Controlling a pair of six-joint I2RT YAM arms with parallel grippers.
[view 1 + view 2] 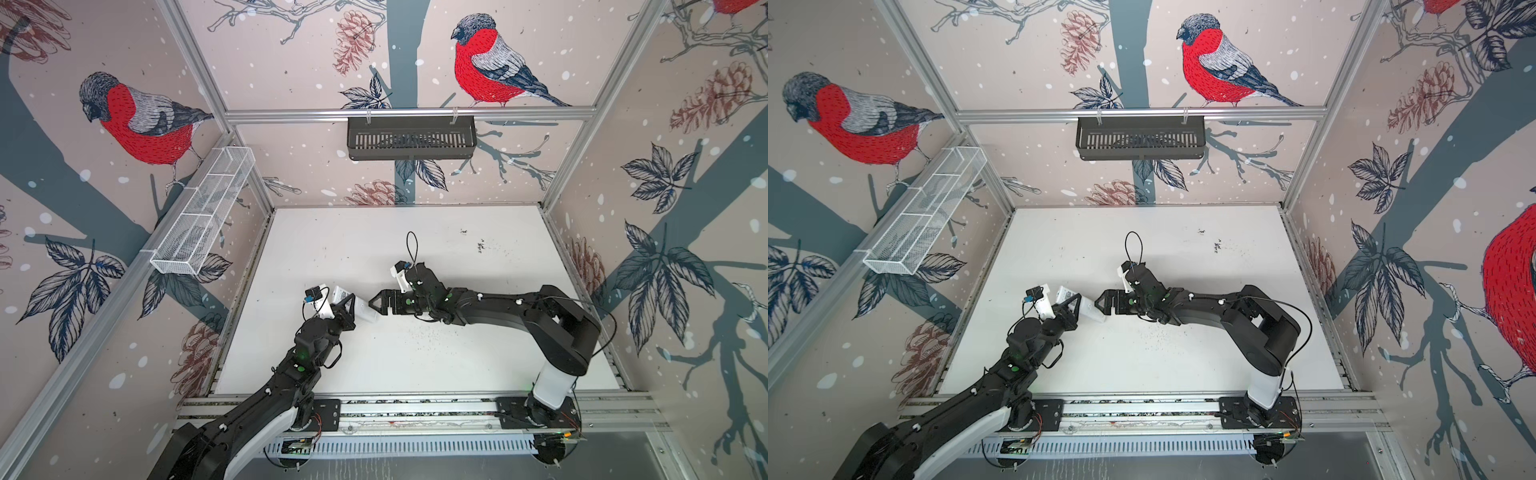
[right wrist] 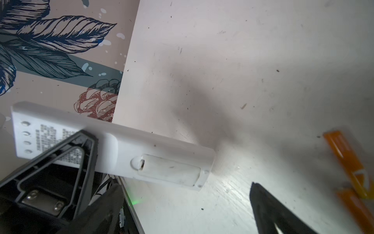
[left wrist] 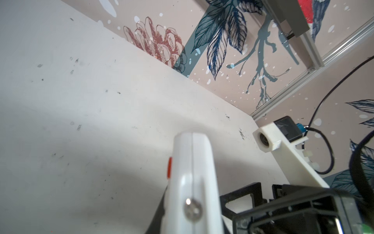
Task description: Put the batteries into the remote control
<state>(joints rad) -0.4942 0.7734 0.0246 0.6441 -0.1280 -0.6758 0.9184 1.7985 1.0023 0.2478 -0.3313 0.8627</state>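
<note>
Two baskets hang on the walls, a white mesh basket (image 1: 199,220) and a black slotted basket (image 1: 411,139); we cannot make out their contents. Our left gripper (image 1: 352,303) pinches the remote control (image 2: 121,150) over the table (image 1: 457,361), its battery cover (image 2: 168,172) shut. Our right gripper (image 1: 375,306), jaws spread, sits just beside the remote's end.

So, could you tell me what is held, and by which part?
The left tool grips the remote control across its printed label, clear of the battery cover; right tool holds nothing.
</note>
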